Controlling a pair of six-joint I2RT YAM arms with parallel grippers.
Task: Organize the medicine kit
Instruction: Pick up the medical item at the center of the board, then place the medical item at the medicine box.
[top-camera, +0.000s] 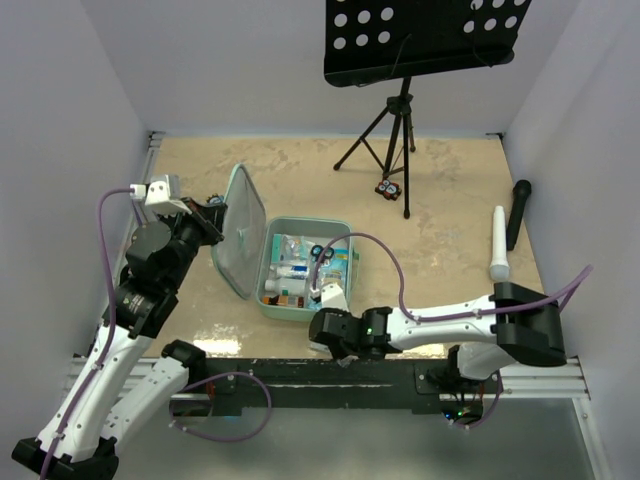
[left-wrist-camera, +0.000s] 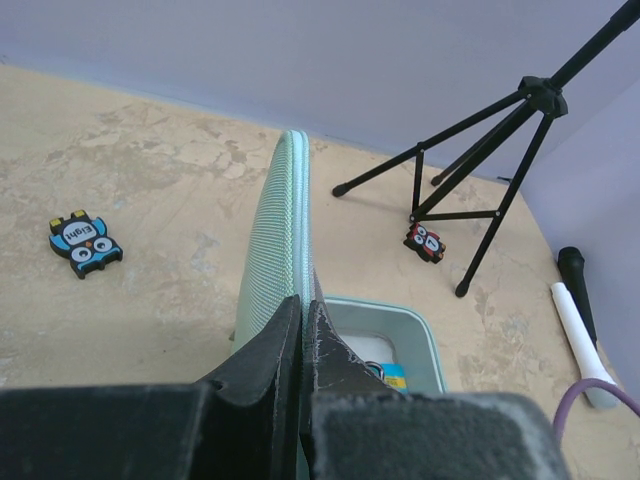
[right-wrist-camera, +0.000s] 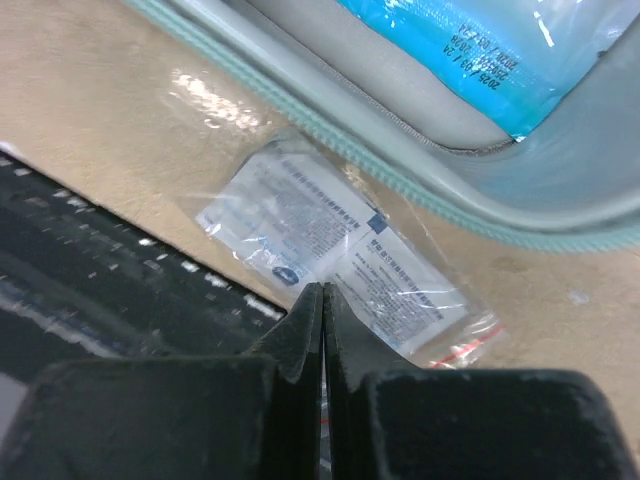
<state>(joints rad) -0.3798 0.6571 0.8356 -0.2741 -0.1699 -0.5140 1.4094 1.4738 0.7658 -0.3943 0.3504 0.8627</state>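
Note:
The mint-green medicine kit (top-camera: 340, 232) lies open in the middle of the table, holding several small packets and bottles. Its lid (top-camera: 238, 232) stands upright on the left side. My left gripper (top-camera: 215, 215) is shut on the lid's upper edge; in the left wrist view the fingers (left-wrist-camera: 270, 350) pinch the zipped rim (left-wrist-camera: 288, 220). My right gripper (top-camera: 325, 325) is low at the kit's near edge. In the right wrist view it (right-wrist-camera: 323, 292) is shut on a clear plastic packet with a printed leaflet (right-wrist-camera: 330, 235), lying on the table beside the kit's rim (right-wrist-camera: 420, 205).
A black music stand tripod (top-camera: 395, 140) stands at the back, with a small red toy (top-camera: 388, 188) at its foot. A blue owl toy (left-wrist-camera: 85, 243) lies left of the lid. A black microphone (top-camera: 520, 210) and a white tube (top-camera: 497, 245) lie at right. The black front rail (right-wrist-camera: 90, 260) is close by the packet.

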